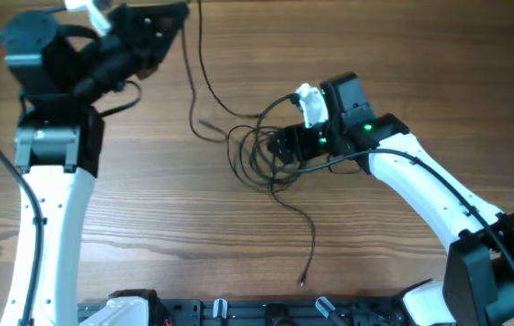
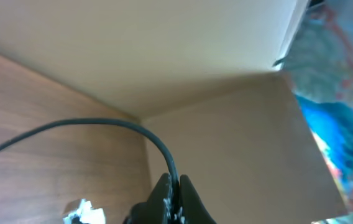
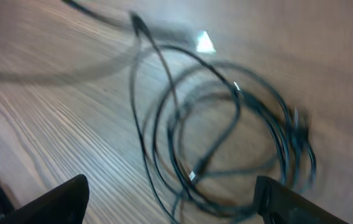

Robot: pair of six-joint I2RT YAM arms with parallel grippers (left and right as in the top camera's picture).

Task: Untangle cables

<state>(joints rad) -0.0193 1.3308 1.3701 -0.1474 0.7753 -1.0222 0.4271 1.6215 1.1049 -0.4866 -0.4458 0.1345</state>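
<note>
A tangle of thin black cables [image 1: 259, 152] lies in the middle of the wooden table; it also shows in the right wrist view [image 3: 226, 143] as overlapping loops. One strand [image 1: 198, 63] runs from the tangle up to the far edge, into my left gripper [image 1: 177, 13], which is shut on it [image 2: 173, 182]. A loose end with a small plug [image 1: 304, 276] trails toward the front. My right gripper [image 1: 280, 147] hovers over the right side of the coil, its fingers [image 3: 170, 199] wide open and empty.
A beige wall panel [image 2: 226, 124] stands past the table's far edge by my left gripper. The rail of the arm bases [image 1: 266, 312] runs along the front edge. A short plug end [image 1: 207, 121] sticks out left of the coil.
</note>
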